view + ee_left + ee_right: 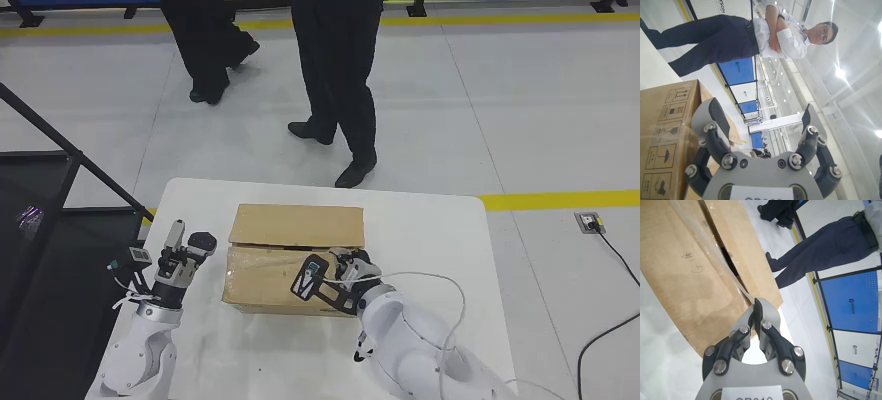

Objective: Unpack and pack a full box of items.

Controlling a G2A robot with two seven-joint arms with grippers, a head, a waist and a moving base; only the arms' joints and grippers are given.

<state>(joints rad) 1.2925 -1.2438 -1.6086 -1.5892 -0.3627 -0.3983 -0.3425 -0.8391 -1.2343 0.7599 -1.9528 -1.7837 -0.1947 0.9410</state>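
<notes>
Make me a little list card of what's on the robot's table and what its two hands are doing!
Table: white table
On it: one brown cardboard box, top seam split open a little
Tape: clear tape strip along the seam, partly lifted
Left gripper: open, holding nothing, beside the box's printed side
Right gripper: shut on the end of the tape at the box's edge

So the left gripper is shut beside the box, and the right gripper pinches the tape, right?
Not quite: the left gripper is open, as the left wrist view shows. It is beside the box, and the right gripper does pinch the tape.
</notes>
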